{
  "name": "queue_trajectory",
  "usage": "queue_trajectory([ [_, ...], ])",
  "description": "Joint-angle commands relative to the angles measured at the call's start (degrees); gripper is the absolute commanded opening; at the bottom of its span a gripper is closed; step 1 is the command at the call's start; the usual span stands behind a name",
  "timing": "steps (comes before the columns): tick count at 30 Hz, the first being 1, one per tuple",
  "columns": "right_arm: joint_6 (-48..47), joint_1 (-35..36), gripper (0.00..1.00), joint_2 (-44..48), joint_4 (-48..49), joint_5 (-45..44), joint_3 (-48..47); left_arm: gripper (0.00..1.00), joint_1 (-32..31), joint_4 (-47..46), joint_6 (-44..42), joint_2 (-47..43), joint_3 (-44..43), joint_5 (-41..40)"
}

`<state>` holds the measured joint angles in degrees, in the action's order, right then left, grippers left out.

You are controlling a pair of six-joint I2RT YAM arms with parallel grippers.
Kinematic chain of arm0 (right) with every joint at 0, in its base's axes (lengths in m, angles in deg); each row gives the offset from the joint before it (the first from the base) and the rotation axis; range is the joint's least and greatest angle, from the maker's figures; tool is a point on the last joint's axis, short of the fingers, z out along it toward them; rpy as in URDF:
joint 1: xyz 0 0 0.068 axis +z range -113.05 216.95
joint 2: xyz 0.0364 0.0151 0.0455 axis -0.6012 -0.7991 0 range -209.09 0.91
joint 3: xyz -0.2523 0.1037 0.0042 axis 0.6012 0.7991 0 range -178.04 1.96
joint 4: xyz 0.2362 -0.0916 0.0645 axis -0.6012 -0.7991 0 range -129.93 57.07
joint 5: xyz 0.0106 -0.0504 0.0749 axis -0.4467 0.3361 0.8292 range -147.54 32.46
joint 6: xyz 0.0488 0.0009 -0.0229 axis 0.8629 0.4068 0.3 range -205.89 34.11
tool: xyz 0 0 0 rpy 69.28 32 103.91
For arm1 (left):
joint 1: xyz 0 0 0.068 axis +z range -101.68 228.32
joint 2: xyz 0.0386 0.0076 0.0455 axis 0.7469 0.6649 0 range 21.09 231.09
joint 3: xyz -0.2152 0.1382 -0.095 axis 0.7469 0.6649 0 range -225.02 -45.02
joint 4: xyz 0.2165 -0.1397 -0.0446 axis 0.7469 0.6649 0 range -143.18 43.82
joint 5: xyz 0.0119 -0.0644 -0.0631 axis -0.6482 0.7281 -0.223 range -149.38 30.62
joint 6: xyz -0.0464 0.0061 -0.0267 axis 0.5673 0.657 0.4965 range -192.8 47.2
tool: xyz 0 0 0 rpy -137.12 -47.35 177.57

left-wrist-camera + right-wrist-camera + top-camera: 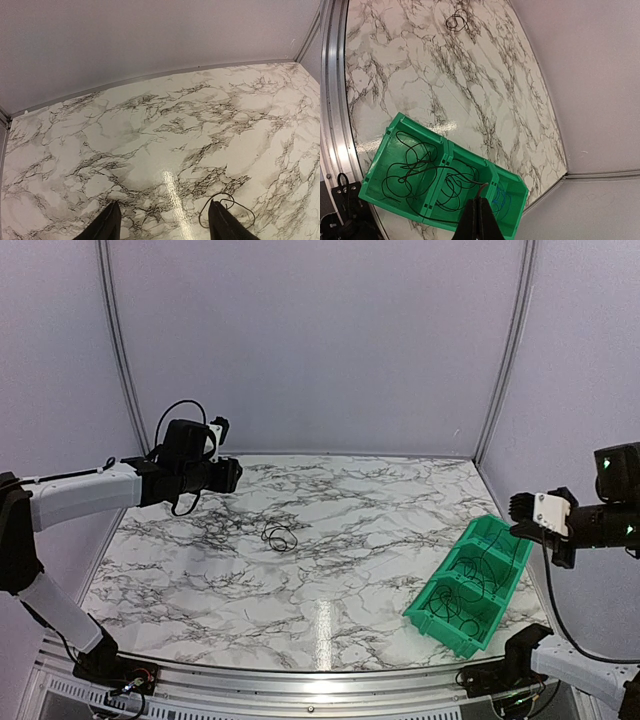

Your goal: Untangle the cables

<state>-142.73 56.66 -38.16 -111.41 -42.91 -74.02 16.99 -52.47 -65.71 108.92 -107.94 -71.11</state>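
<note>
- the left claw [232, 474] hangs above the far left of the table [380, 500]. its fingers are spread and nothing is between them.
- the right claw [479, 209] is pressed together over the green bin [445, 630]. a thin strand is pinched in its tip.
- one small cable loop [279, 537] lies alone on the marble, left of the middle. in the left wrist view it sits just beside one finger.
- the other cables [415, 165] lie in loose coils in the bin's compartments, near the right front edge. a blue one [502, 197] is in the end compartment.
- the step in hand looks like the right claw letting its cable go into the bin.
- for the loop after that, shift the left claw sideways first, so the wire sits between the fingers and not under one.
- aim for a single free arc of the loop, away from where strands cross. gripping a crossing would likely tighten it.
- the wire is thin and lies flat on a slick top, so bring the tips down to the table before closing, then close fully.
- lift slowly, because a springy wire can slip out or flick aside.
- keep the right claw above the bin's rim, since a caught strand could drag the coils or tip the bin.
</note>
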Motion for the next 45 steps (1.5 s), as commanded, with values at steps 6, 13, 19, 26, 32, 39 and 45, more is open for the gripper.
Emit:
queue_trajectory([
  [6,-0.13,-0.20,0.00,0.06,1.52,-0.66,10.63,0.63,0.13,-0.18,0.89,-0.10,-0.37,1.80],
  [13,-0.72,-0.19,0.00,-1.14,6.96,2.47,19.70,0.63,0.13,-0.23,1.39,-0.19,-0.37,2.56],
  [19,-2.39,-0.20,0.00,-4.63,10.64,4.51,25.02,0.63,0.13,-0.14,1.65,-0.13,-0.32,3.09],
  [26,-3.61,-0.18,0.00,-10.68,14.73,6.97,30.91,0.63,0.13,0.08,1.94,0.01,-0.37,3.59],
  [32,-5.34,0.19,0.00,-19.17,16.57,7.80,33.08,0.63,0.13,0.11,2.63,0.04,-0.54,4.90],
  [39,-2.76,1.37,0.00,-27.69,21.17,2.22,35.40,0.63,0.13,0.32,3.54,0.30,-0.72,6.67],
  [45,-1.27,2.38,0.12,-26.16,19.16,0.80,32.50,0.63,0.13,0.45,3.84,0.38,-0.79,7.11],
])
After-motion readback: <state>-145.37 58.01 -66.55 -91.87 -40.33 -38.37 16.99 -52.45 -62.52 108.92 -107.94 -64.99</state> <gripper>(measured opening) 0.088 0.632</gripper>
